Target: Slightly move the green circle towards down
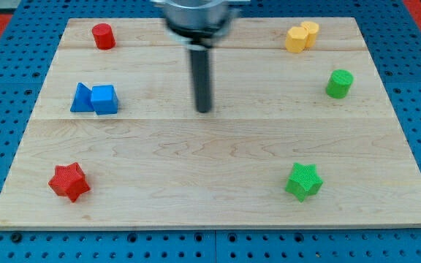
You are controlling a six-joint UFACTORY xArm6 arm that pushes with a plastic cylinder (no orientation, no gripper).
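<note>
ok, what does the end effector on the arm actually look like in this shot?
A straight dark grey rod, cylindrical and plain, hangs from a wider, blurred metallic-grey mount at the view's top. No gripper, cables or markings show. My tip is the rod's blunt lower end, on bare wood mid-board, well to the left of the green circle.

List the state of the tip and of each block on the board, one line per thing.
my tip: near the board's middle, touching no block.
green circle: upright, alone at the view's right.
green star: alone, lower right.
yellow blocks: two, touching, top right.
red cylinder: upright, top left.
blue blocks: two, touching, at the left.
red star: alone, lower left.
</note>
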